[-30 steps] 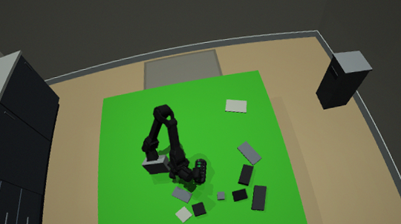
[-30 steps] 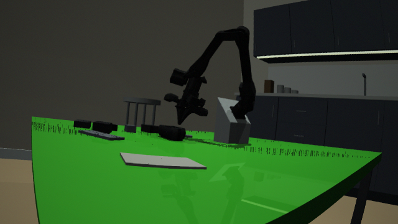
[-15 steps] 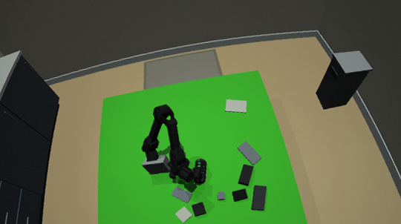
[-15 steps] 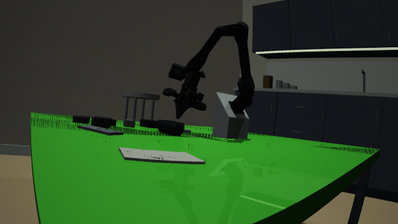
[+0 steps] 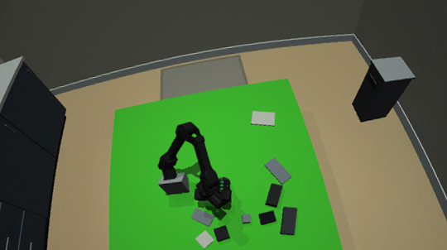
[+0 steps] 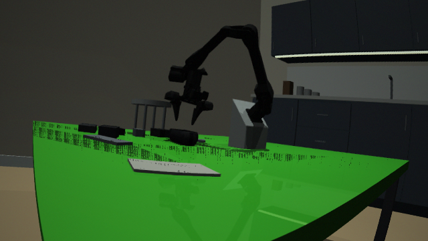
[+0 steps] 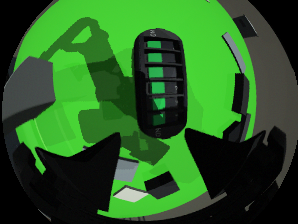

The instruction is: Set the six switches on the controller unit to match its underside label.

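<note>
The dark grey controller unit [image 5: 225,186] [image 6: 184,136] [image 7: 161,80] sits on the green bench top with its switch face up. In the wrist view its switches form one column, with green ends on the left and dark ends on the right. Which end of each is pressed down I cannot tell for certain. The label on the underside is hidden. My gripper [image 6: 184,122] [image 7: 153,135] is open and empty, with its fingers pointing down. It hangs above the bench; in the wrist view its fingertips stand apart near the lower end of the unit.
The arm's grey base block [image 5: 174,185] [image 6: 240,135] stands left of the unit in the top view. A grey plate [image 5: 202,217] [image 7: 126,170], a white square [image 5: 205,239] [image 7: 131,194] and several dark blocks lie around. A white panel [image 5: 263,118] [image 6: 174,167] lies farther off.
</note>
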